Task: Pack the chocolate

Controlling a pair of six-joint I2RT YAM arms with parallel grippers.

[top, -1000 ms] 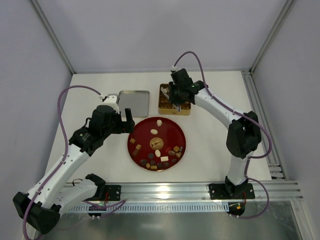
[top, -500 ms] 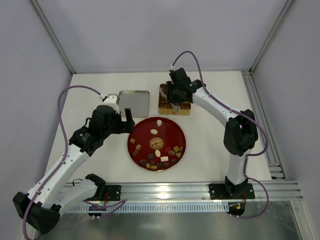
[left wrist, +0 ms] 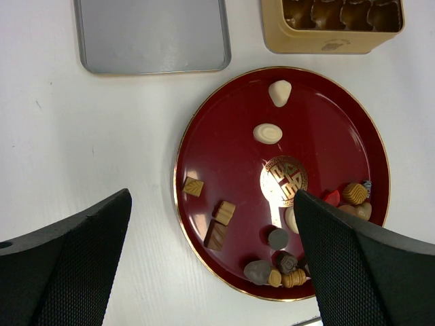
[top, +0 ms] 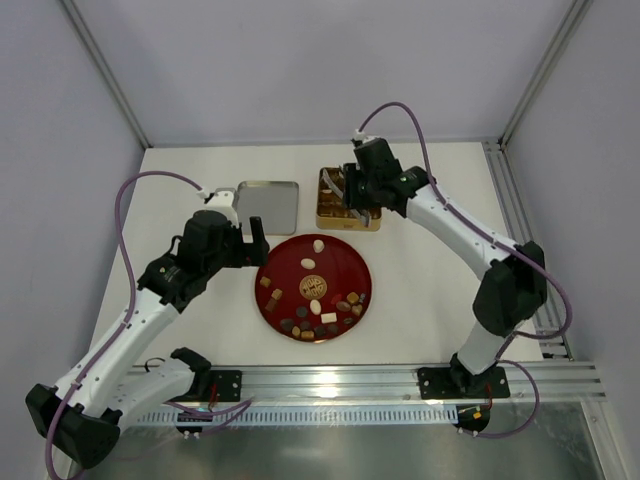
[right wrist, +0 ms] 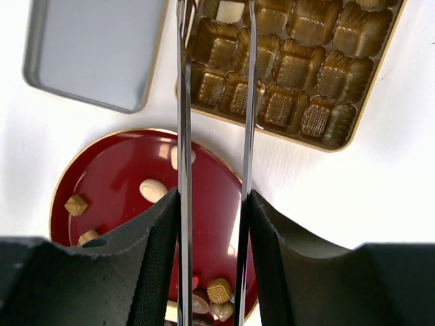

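The chocolates point(top: 318, 320) lie on the round red plate point(top: 345, 262), most along its near edge, with a few cream ones near the middle point(left wrist: 268, 133). The gold gridded tin point(top: 335, 220) stands behind the plate. My right gripper point(top: 358, 197) hovers over the tin, part open, holding metal tongs point(right wrist: 183, 102). The tong blades stand apart and their tips reach a far cell holding a cream chocolate point(right wrist: 230, 10); I cannot tell whether they grip it. Most tin cells point(right wrist: 319, 81) look bare. My left gripper point(top: 250, 235) is open and empty above the plate's left edge point(left wrist: 212, 200).
The tin's silver lid point(top: 268, 206) lies flat left of the tin, also in the left wrist view point(left wrist: 151, 34) and the right wrist view point(right wrist: 95, 47). White cage walls surround the white table. A rail runs along the near edge.
My right arm has swung its elbow out to the right, and its gripper with the tongs has shifted slightly right over the tin. The left arm has not moved.
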